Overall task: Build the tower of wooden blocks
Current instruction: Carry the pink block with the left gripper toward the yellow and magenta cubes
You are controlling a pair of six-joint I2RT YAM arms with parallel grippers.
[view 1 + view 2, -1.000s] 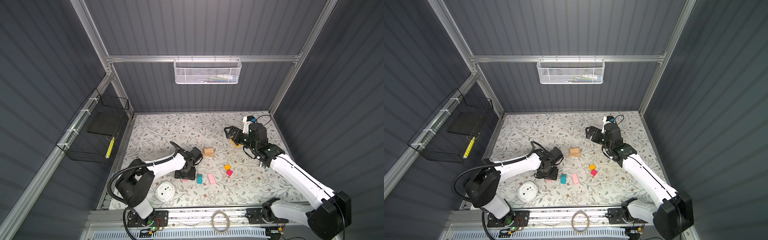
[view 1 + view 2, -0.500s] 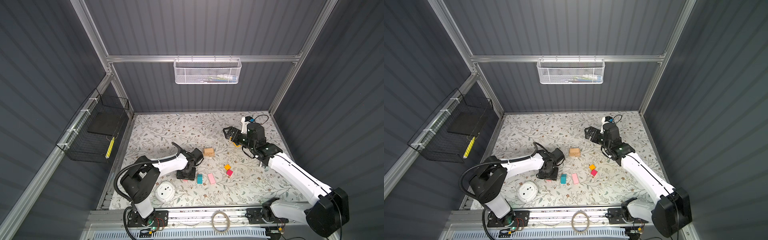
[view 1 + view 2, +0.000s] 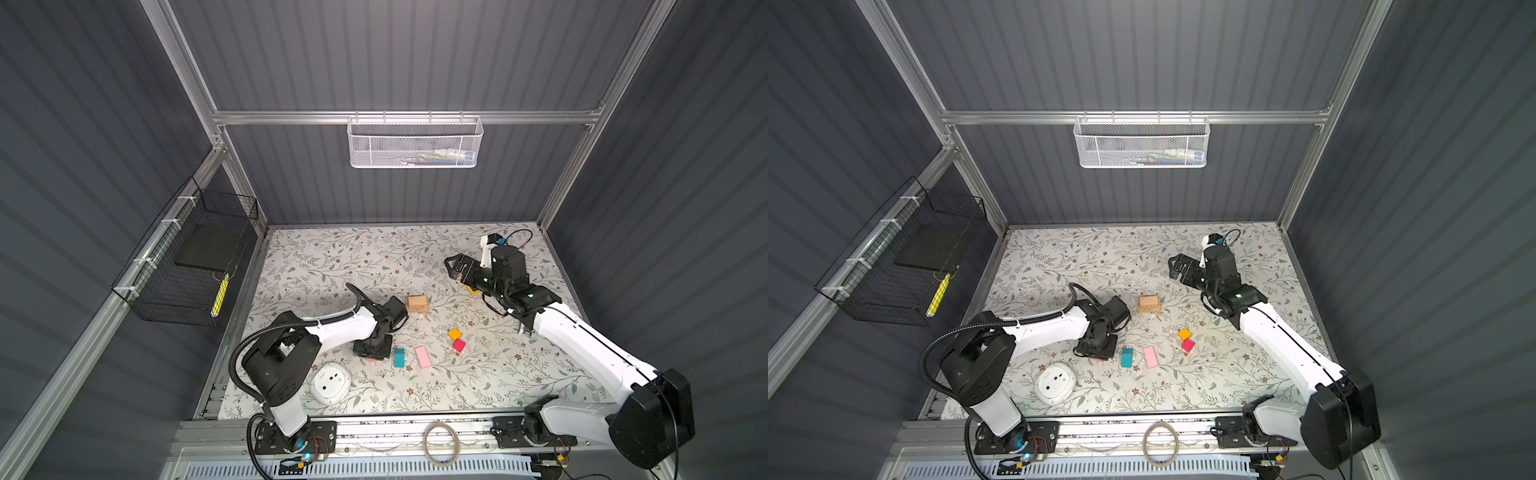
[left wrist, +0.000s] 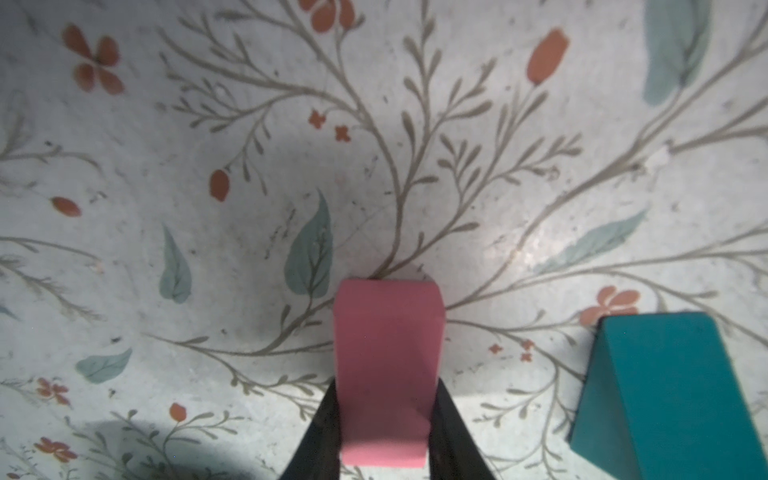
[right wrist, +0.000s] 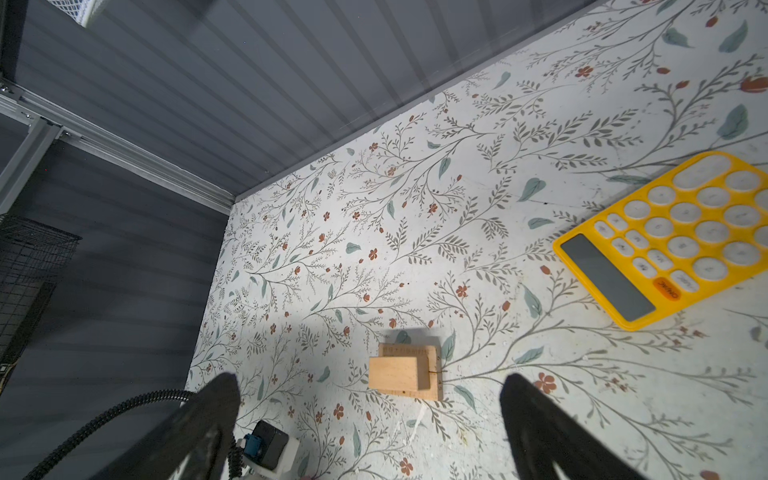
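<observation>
In both top views my left claw points down at the desk, just beside the teal peaked block. The second pink slab, the orange cube and the magenta-red cube lie loose to the right. The tan base stands apart, farther back. My right claw hangs wide and empty near the yellow calculator

In the left wrist view my fingers are closed on a pink slab by its long sides, and most of it sticks out in front. I think I should lift straight up and slowly, so it does not swing or brush the teal peaked block

In the right wrist view the tan base carries nothing coloured; I judge any piece must land there flat and centred
</observation>
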